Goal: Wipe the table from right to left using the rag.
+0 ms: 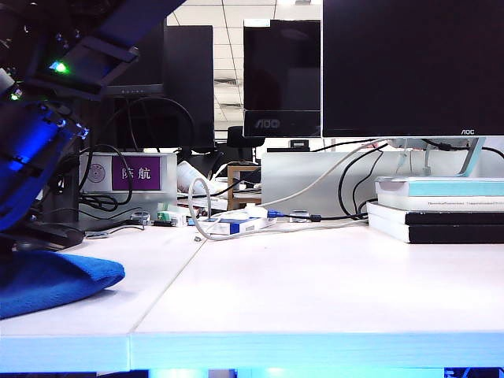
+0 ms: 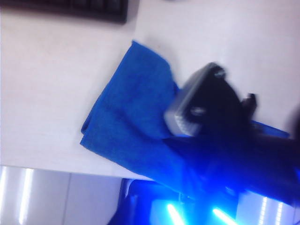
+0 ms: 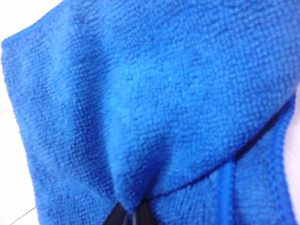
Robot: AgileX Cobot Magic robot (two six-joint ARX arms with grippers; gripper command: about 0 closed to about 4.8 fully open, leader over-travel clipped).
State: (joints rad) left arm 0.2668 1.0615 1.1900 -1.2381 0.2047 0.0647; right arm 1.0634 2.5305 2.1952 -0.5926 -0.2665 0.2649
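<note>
- Exterior view is showing the rag lying bunched at the far left of the table, close to the front edge, with a dark arm leaning over it.
- Right of the rag, the pale top is lying bare across to the stacked books at the far right; cables and monitors are crowding only the back.
- Left wrist view is looking down on the rag, which is overhanging the table edge; a gripper is pressing on it, and a keyboard is sitting at the opposite side.
- The left gripper itself is showing at the bottom edge of the left wrist view; it is reading as closed.
- Right wrist view is filled with rag; the right gripper is pinching a fold of it, jaws closed, with slivers of table at the corners.
</note>
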